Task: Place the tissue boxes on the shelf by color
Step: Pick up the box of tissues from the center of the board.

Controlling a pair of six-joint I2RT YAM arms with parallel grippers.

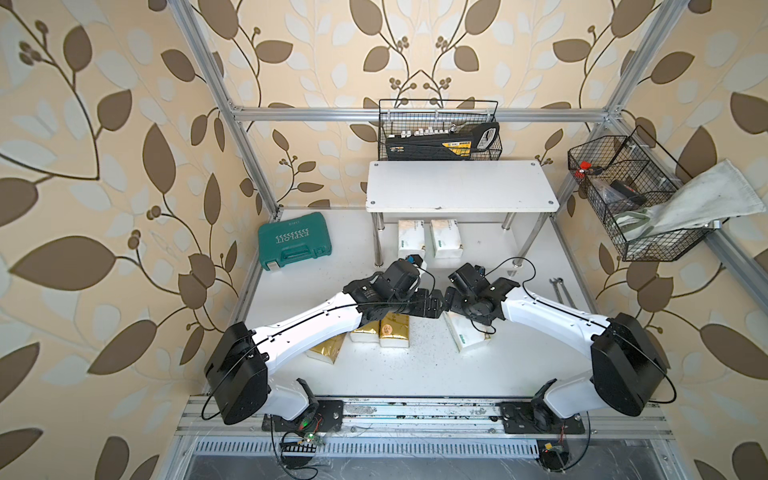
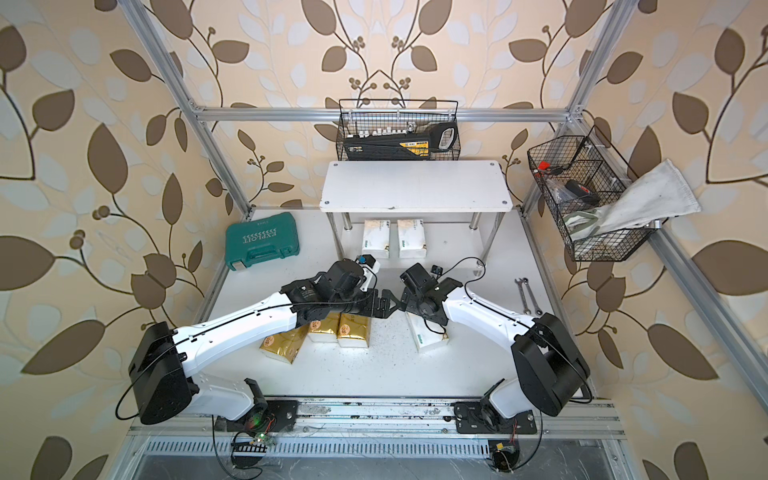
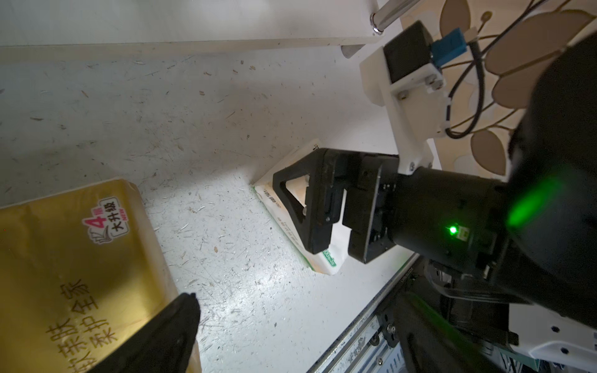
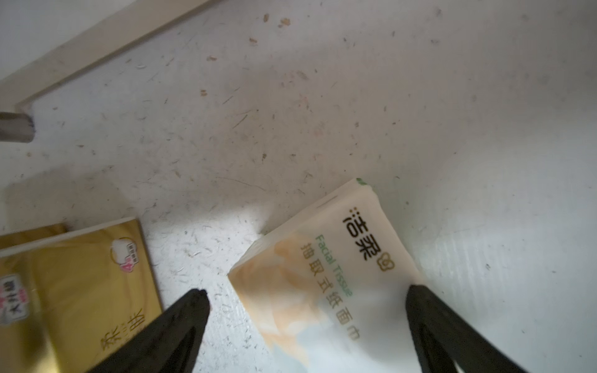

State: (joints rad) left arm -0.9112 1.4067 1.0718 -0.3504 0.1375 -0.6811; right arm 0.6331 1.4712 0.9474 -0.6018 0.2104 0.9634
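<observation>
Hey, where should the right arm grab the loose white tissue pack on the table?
Take the white tissue pack across its two long sides, near the middle, coming down from above. It lies flat, and its narrow width looks to fit the open jaws.

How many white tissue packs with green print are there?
3. Two packs sit side by side on the shelf's lower board; one lies on the table under the right arm. The top board may hide more.

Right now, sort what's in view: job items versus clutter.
Job: three gold tissue packs, loose white tissue pack, two white packs on the lower tier, shelf.
Lying about: teal tool case, back wire basket, side wire basket, wrenches, cloth.
</observation>
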